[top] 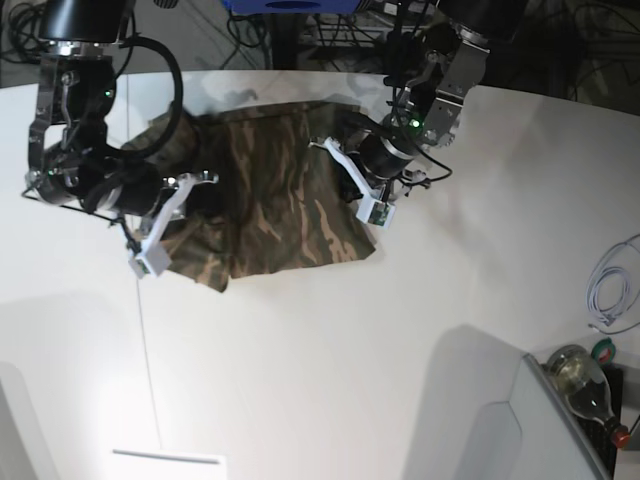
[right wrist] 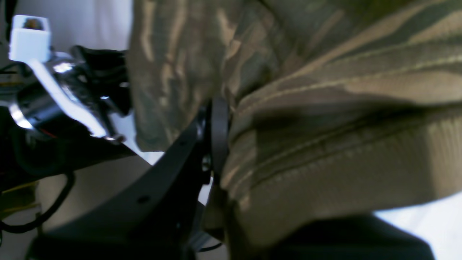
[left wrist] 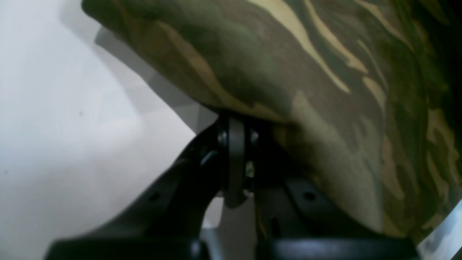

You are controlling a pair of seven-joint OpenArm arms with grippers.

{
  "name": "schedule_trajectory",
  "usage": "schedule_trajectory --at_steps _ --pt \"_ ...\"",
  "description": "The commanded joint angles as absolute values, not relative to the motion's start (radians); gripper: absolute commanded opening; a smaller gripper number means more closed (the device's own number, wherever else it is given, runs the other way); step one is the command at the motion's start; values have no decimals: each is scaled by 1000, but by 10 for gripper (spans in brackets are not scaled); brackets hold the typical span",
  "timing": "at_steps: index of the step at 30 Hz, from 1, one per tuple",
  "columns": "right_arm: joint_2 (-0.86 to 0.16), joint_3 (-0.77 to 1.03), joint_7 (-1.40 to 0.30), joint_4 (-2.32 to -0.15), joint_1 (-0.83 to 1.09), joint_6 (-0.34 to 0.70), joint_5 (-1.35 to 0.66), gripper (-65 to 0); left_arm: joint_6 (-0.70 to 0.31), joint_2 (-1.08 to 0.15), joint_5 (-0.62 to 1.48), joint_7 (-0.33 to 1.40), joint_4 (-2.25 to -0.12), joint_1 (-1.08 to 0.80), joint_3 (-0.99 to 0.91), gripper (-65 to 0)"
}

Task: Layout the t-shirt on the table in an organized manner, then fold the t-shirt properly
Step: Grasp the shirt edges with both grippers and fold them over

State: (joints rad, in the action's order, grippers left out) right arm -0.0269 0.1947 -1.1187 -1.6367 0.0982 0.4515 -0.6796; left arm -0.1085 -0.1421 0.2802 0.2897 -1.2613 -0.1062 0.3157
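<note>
The camouflage t-shirt lies partly spread on the far half of the white table, bunched toward both sides. My left gripper, on the base view's right, pinches the shirt's edge. In the left wrist view the left gripper has its jaws closed on a fold of the t-shirt down at the table. My right gripper holds the opposite side. In the right wrist view the right gripper is shut on a stitched hem of the t-shirt, which hides one finger.
A white cable lies at the right edge. A bottle and a grey box corner sit at the lower right. A thin dark seam runs down to a white strip. Dark cables hang behind the far edge.
</note>
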Motion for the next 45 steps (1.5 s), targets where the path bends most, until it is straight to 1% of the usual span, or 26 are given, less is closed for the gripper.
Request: schedule_trajectory --at_steps 1,3,8,12,17,23,29,31,33,34,36,38,40,43,45 --pt "-25 179 -1098 -1656 82 443 -705 -648 -114 -143 282 295 -1279 -93 315 -650" --pt "-22 147 -1095 -1658 81 424 -705 -648 -114 -143 282 311 -1280 -90 315 -650" --pt "-24 45 -997 -1649 82 348 -705 -648 -114 -143 282 309 -1280 -88 314 -650" --pt "-30 -7 -938 -1615 77 317 -702 -648 -114 -143 286 309 -1280 -90 314 -650" --pt "-42 -10 -928 -1541 58 309 -702 -648 -114 -150 283 309 -1300 -99 308 -650" --pt "-54 -36 -843 -1494 47 309 -702 -648 -111 -171 283 317 -1383 -127 305 -650" --pt "-54 -74 -839 -1483 47 309 -702 -644 -111 -194 285 317 -1385 -148 303 -650" --pt "-53 -74 -839 -1484 47 309 -702 -593 -111 -199 286 317 -1385 -159 305 -650" --pt "-53 -74 -839 -1488 47 309 -702 -507 -110 -200 285 317 -1392 -168 303 -650" --pt "-53 -74 -839 -1491 47 309 -702 -455 -110 -206 285 317 -1392 -171 303 -650" --pt "-53 -74 -839 -1495 50 309 -702 -377 -110 -220 289 317 -1392 -176 303 -650" --pt "-50 -74 -839 -1504 54 309 -702 -323 -110 -232 289 317 -1395 -193 295 -650" --pt "-51 -96 -839 -1524 54 309 -702 -290 -110 -236 283 318 -1402 -214 252 -650" --pt "-54 -150 -834 -1541 54 309 -702 -285 -110 -237 283 348 -1419 -237 185 -650" --pt "-53 -182 -797 -1538 53 309 -702 -285 -110 -239 282 381 -1443 -262 127 -650"
